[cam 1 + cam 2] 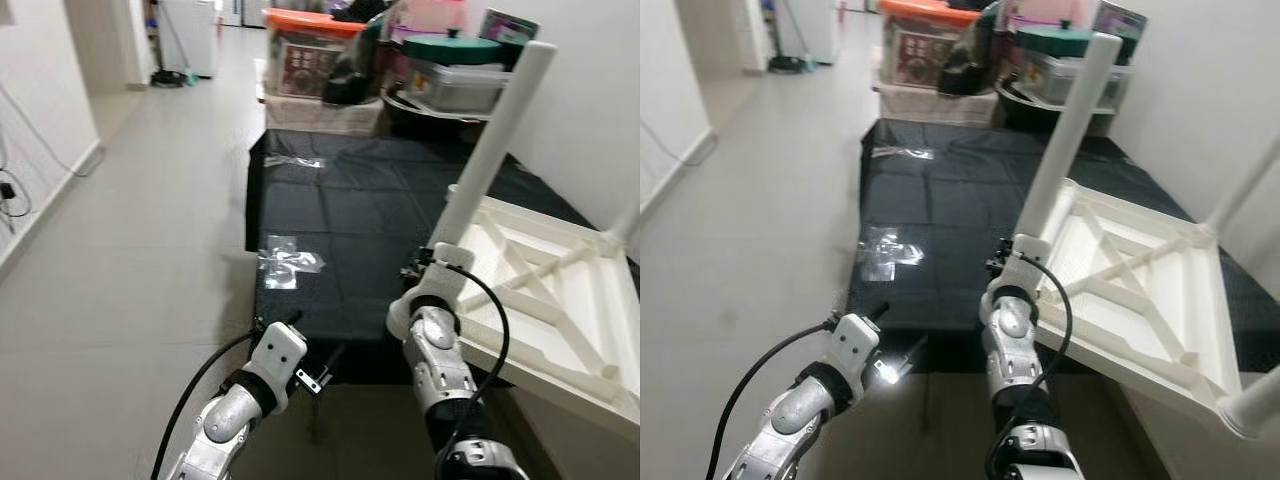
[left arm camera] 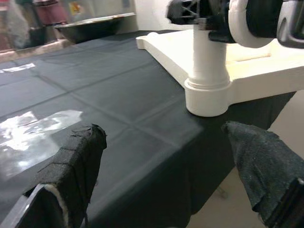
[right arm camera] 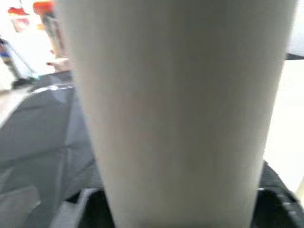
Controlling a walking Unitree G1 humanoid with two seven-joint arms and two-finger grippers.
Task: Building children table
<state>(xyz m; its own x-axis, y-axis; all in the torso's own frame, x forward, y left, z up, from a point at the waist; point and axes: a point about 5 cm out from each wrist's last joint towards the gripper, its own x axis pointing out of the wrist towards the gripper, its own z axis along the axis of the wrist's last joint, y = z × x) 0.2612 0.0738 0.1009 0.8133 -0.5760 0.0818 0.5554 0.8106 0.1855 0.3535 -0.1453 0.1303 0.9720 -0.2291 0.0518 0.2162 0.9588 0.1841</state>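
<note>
A white children's table top (image 1: 560, 300) lies upside down on a black-covered platform (image 1: 340, 220), its ribbed underside facing up. A white round leg (image 1: 495, 140) rises tilted from its near left corner socket (image 2: 206, 95). My right gripper (image 1: 440, 262) is shut on that leg just above the socket; the leg (image 3: 175, 104) stands between its dark fingers (image 3: 85, 209). My left gripper (image 2: 161, 166) is open and holds nothing, low at the platform's front edge, left of the socket. Two more legs (image 1: 1245, 190) (image 1: 1255, 405) stick out at the table's right side.
Shiny tape patches (image 1: 285, 265) lie on the black cover. Storage bins (image 1: 305, 50) and a grey box with a green lid (image 1: 455, 70) crowd the platform's far end. Tiled floor (image 1: 130, 250) stretches to the left; a white wall runs along the right.
</note>
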